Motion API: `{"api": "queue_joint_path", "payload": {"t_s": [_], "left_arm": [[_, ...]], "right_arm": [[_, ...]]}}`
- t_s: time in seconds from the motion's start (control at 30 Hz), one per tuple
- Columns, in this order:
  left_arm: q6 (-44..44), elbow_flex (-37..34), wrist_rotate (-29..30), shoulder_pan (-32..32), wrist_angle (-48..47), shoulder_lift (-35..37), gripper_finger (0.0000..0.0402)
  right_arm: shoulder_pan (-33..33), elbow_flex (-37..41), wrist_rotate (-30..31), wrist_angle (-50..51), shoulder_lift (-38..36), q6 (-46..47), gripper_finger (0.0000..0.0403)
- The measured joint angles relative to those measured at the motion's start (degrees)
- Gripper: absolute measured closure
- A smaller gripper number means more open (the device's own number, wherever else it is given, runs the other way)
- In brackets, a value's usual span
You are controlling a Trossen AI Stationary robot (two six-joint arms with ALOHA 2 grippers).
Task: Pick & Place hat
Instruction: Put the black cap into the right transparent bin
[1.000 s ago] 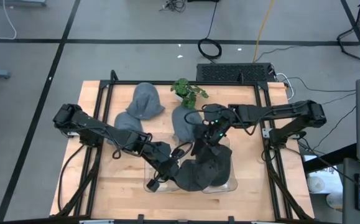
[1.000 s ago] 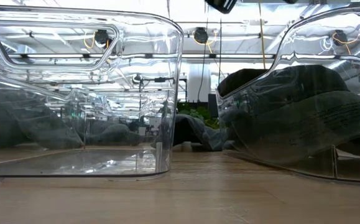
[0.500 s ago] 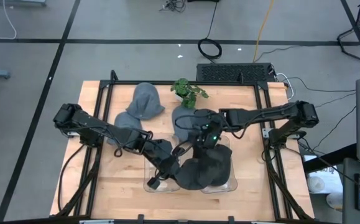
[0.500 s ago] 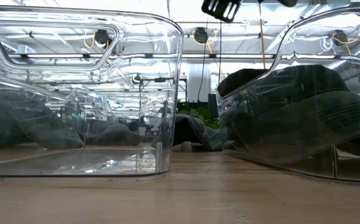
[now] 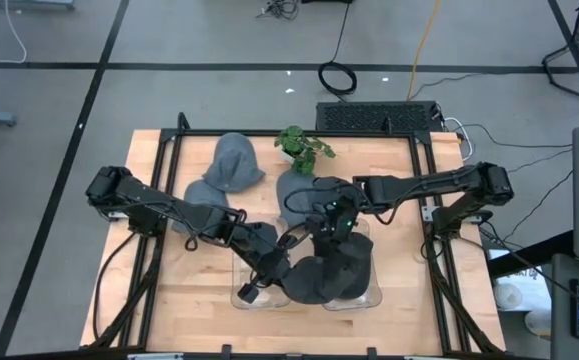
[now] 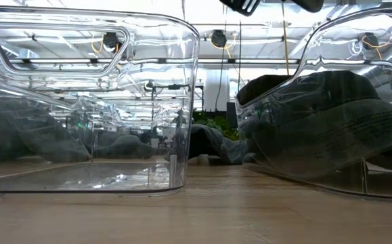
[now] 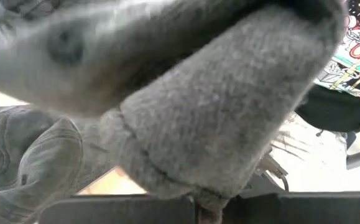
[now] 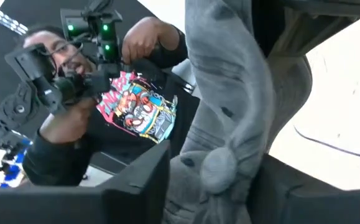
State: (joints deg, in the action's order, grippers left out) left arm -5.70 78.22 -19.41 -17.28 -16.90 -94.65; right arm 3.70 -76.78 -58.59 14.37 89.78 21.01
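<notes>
Over the clear bin (image 5: 354,290), the right gripper (image 5: 331,222) has just narrowed its jaws onto a grey hat (image 8: 229,106), so a handover looks imminent, while the left gripper (image 5: 274,270) stays clamped on the same hat (image 7: 217,124).

No words, brands or numbers can be read. The person's black T-shirt (image 8: 136,118) carries a colourful cartoon print with lettering at about twelve o'clock, too blurred to make out.
</notes>
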Motion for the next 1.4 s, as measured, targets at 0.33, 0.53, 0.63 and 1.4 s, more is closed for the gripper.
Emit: {"api": "queue_joint_path", "payload": {"t_s": [0.33, 0.53, 0.63, 1.4], "left_arm": [[0.21, 0.0, 0.08, 0.0, -0.18, 0.0, 0.0385], [-0.09, -0.02, -0.23, -0.25, 0.18, 0.01, 0.0384], [-1.88, -0.04, -1.69, -1.09, 2.14, 0.23, 0.0342], [-0.04, -0.07, 2.11, 1.6, -6.01, 17.85, 0.0004]], "right_arm": [[0.17, 0.01, 0.25, 4.11, -0.02, -13.8, 0.0393], [0.17, -0.01, 4.32, 4.44, -0.37, -16.65, 0.0397], [0.17, 0.01, 6.76, 6.09, -1.17, -17.35, 0.0398], [0.53, -0.01, 16.38, 10.72, -11.08, -20.27, 0.0399]]}}
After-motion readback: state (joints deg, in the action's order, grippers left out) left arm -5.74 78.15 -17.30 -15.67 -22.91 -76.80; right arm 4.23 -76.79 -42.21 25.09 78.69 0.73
